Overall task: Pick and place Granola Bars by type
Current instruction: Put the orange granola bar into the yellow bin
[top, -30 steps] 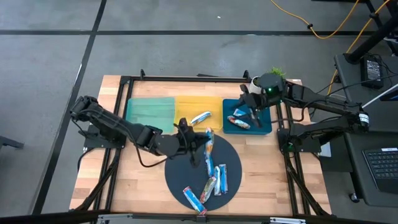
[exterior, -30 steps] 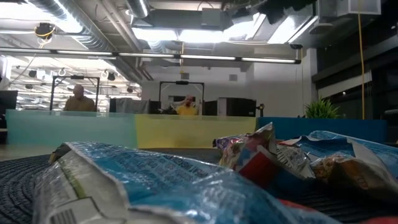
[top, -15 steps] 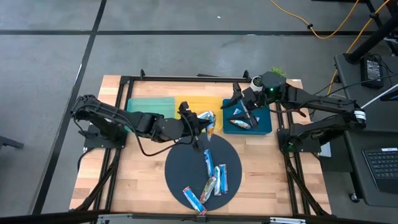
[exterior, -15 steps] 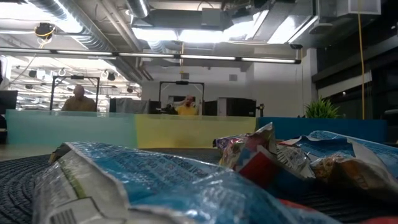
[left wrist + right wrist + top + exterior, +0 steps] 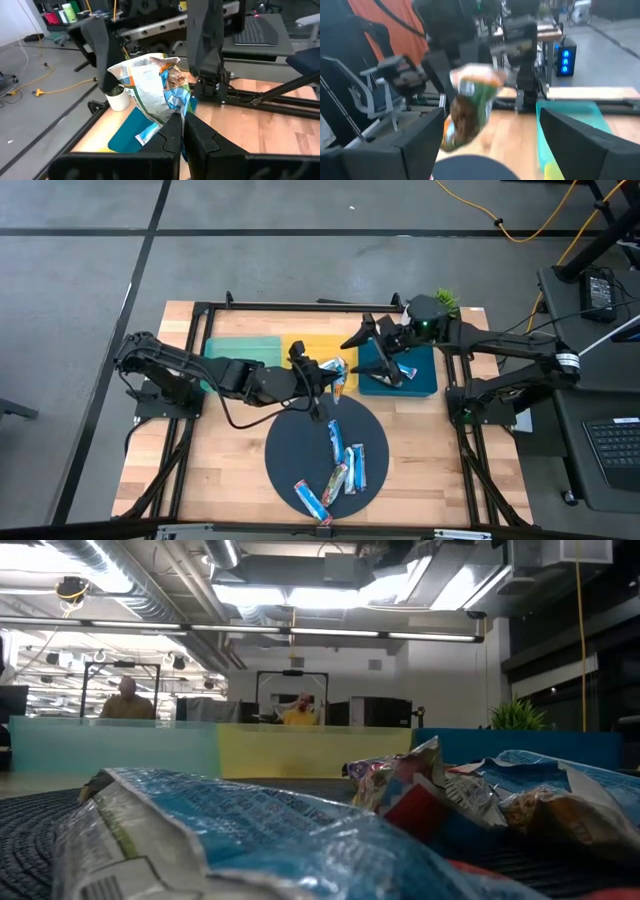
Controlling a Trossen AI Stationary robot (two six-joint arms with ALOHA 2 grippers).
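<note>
We have the left hand (image 5: 181,131) clenched on one end seam of a light, crinkly granola bar (image 5: 152,87), holding it high above the yellow tray (image 5: 305,352), that slick foil best pinched at its seams, while the right hand (image 5: 378,343) hangs released over the blue tray (image 5: 425,380).

Robotics lab or workshop: grey concrete floor (image 5: 300,270), exposed ceiling ducts (image 5: 130,580) with strip lights, yellow cable (image 5: 520,225) trailing on the floor, office chair (image 5: 380,95), laptop (image 5: 610,445) off the wooden tabletop (image 5: 220,470) right edge, people seated at desks behind.
</note>
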